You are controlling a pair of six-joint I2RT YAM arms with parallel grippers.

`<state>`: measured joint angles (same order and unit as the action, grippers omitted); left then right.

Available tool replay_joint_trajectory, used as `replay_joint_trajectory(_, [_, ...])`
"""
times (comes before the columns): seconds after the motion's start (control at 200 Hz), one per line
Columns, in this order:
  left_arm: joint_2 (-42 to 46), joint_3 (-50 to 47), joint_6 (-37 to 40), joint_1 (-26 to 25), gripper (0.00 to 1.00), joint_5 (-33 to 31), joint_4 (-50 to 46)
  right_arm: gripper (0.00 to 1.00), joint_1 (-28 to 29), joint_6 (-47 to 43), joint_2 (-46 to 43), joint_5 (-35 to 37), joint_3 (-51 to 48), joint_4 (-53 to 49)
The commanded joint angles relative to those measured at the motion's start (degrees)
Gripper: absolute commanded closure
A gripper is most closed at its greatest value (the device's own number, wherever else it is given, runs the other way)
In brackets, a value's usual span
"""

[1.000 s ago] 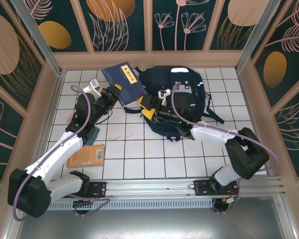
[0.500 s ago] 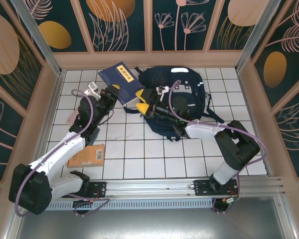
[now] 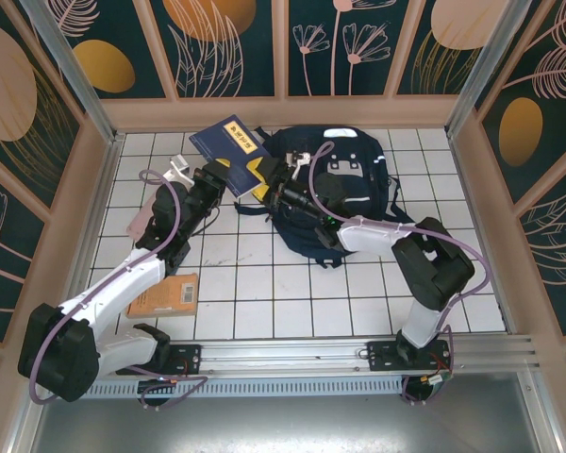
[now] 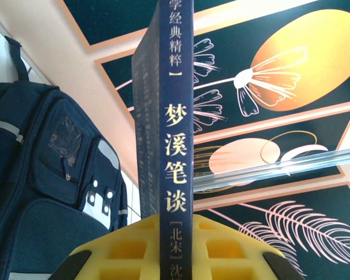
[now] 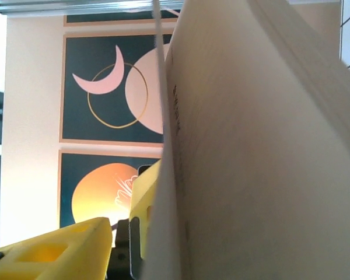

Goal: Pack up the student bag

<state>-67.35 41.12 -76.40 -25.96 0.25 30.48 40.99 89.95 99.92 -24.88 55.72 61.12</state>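
1. Nearest: an orange booklet [image 3: 162, 294] lies flat on the tiles beside the left arm, well apart from both grippers.
2. The left gripper [image 3: 219, 173] is clamped on the navy book [image 3: 228, 149]. In the left wrist view the spine rises straight out of the yellow pads. The book is held off the table, with its long axis running diagonally toward the far left.
3. The right gripper [image 3: 262, 186] is at the book's right edge. In the right wrist view the page block sits against one yellow finger [image 5: 46, 245], but the other finger is hidden. I can't tell whether it has closed on the book or is only straddling it.
4. Key relation: the student bag [image 3: 363, 189] lies flat at far centre, just right of the book, and the book's right corner overlaps the bag's left edge. The bag's long axis runs roughly near to far. The right arm is draped across it, so that arm is nearer. Whether the bag's mouth is open isn't visible.
5. Change from one second ago:
   - The right gripper has moved left, off the bag's front and onto the book.
   - Its fingers are narrower than before.
   - The left grip is unchanged, and the book has barely moved.
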Motion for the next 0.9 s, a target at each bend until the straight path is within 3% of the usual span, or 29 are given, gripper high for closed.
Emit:
replay_joint_trajectory(0.0, [0.81, -0.53, -0.85, -0.49, 0.98, -1.54, 4.40, 0.43, 0.38, 1.72, 0.07, 3.67, 0.48, 2.49])
replay_joint_trajectory(0.195, [1.78, -0.54, 0.20, -0.50, 0.99, -3.07, 2.04, 0.57, 0.49, 0.19, -3.07, 5.16, -0.20, -4.38])
replay_joint_trajectory(0.415, [2.14, -1.05, 0.41, -0.52, 0.96, -2.58, 1.12, 0.83, 0.40, -2.90, -6.20, 7.94, -0.62, -10.35])
replay_joint_trajectory(0.515, [2.23, -0.02, 1.95, -0.51, 0.77, -2.11, -3.17, 0.96, 0.40, -8.65, -8.63, 9.71, 0.26, -17.73])
replay_joint_trajectory(0.711, [1.59, 2.29, 8.25, -0.54, 0.27, -1.32, -15.31, 1.00, -0.78, -21.63, -16.10, 15.83, -0.34, -33.28])
replay_joint_trajectory(0.896, [-4.43, 8.16, 22.25, -1.72, 0.17, 6.81, -25.33, 1.00, -4.73, -33.39, -23.96, 22.08, -0.71, -50.52])
